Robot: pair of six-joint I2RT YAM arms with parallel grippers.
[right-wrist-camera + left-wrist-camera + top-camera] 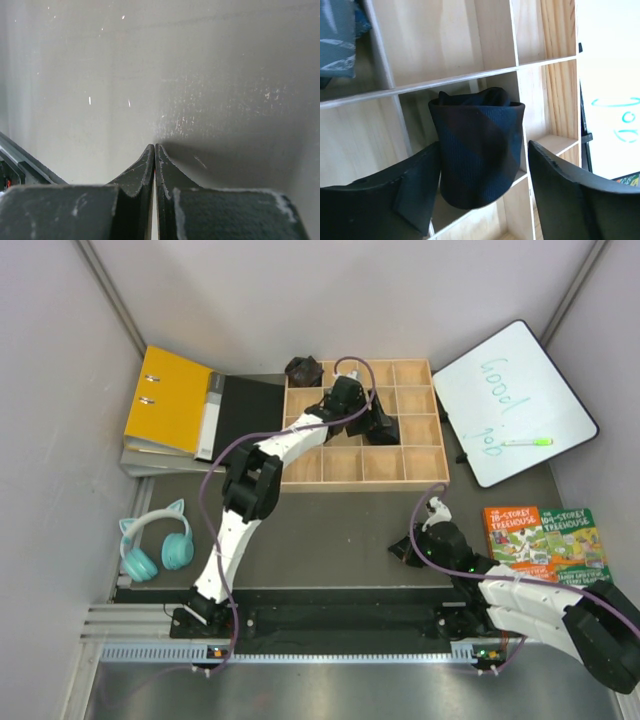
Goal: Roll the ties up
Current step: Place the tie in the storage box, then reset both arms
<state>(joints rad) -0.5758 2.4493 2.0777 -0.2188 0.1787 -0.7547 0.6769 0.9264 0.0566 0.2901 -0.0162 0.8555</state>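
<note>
From above, the left end effector (378,422) reaches over the wooden divider box (400,483) at the worktop's (340,530) far side. The right end effector (405,552) rests near right. Left wrist: a rolled navy tie (477,150) stands in a compartment between wide-open fingers (560,190). Right wrist: fingers (145,170) pressed shut, holding nothing.

Rolled ties in and about a wooden compartment tray

A dark navy tie (477,150) with broad brownish-black diagonal bands is seen coiled into a tight bundle and stood on end in one cell of the wooden tray (445,45). A second tie (337,40), greyish-blue with pale markings, is glimpsed in a cell diagonally adjacent, cut by the frame edge. A brownish-black bundle (303,370) is seen at the tray's far left corner.
</note>
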